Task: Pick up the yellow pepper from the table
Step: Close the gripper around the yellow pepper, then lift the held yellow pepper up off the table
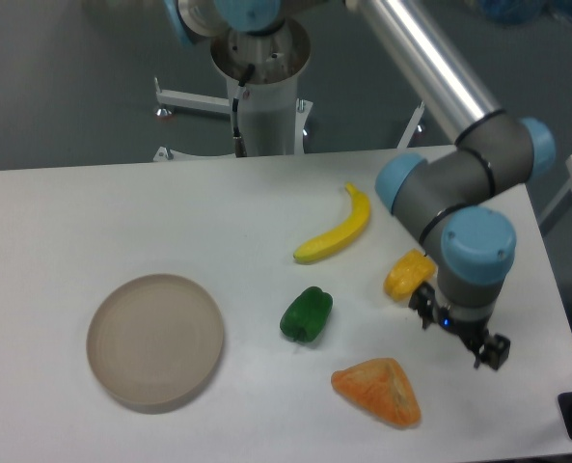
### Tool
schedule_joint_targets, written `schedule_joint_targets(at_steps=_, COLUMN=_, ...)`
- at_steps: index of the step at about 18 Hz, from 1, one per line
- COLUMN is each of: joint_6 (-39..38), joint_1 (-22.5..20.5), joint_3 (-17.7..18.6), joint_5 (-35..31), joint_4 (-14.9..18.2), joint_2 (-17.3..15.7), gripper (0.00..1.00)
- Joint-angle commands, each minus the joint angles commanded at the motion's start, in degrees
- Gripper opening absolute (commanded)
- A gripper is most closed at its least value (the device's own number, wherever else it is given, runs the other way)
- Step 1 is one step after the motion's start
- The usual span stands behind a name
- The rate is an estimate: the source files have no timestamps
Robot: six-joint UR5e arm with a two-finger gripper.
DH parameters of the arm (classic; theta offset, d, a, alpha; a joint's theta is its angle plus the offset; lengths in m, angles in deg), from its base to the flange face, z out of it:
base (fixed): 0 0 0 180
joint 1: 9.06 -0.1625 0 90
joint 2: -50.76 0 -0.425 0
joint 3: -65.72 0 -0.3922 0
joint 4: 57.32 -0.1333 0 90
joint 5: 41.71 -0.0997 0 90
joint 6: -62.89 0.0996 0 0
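Table: a large flat white tabletop [93, 212] with a rounded corner fills most of the view; grey floor and a white metal stand lie behind it.
Arm: a silver and grey robot arm with blue joint caps reaches down over the right side.
Gripper: the black two-finger gripper [459, 328] hangs just right of the target, its fingers set apart and holding nothing.
Pepper: the small stubby glossy yellow pepper [406, 274] rests on the table, partly hidden by the wrist.
Progress: the approach looks under way; grasp and lift not yet done.
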Motion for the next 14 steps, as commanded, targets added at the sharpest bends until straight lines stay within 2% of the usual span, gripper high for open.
schedule_joint_targets(at_steps=3, joint_6=0.1, joint_1=-0.3, joint_3=3.6, joint_5=-0.2, joint_4=1.6, joint_2=-2.1, gripper=1.0)
schedule_joint_targets(at_steps=8, joint_6=2.2, joint_1=-0.9, joint_3=8.1, joint_5=-4.1, joint_4=1.6, joint_2=-4.1, gripper=1.0)
schedule_joint_targets(at_steps=12, joint_6=3.3, joint_1=-1.1, joint_3=11.9, joint_5=-4.5, joint_4=0.4, joint_2=-5.5, gripper=1.0)
schedule_joint_targets(at_steps=14, joint_6=3.3, joint_1=-1.1, joint_3=12.7, joint_5=-4.5, joint_4=0.4, joint_2=-5.6, gripper=1.0)
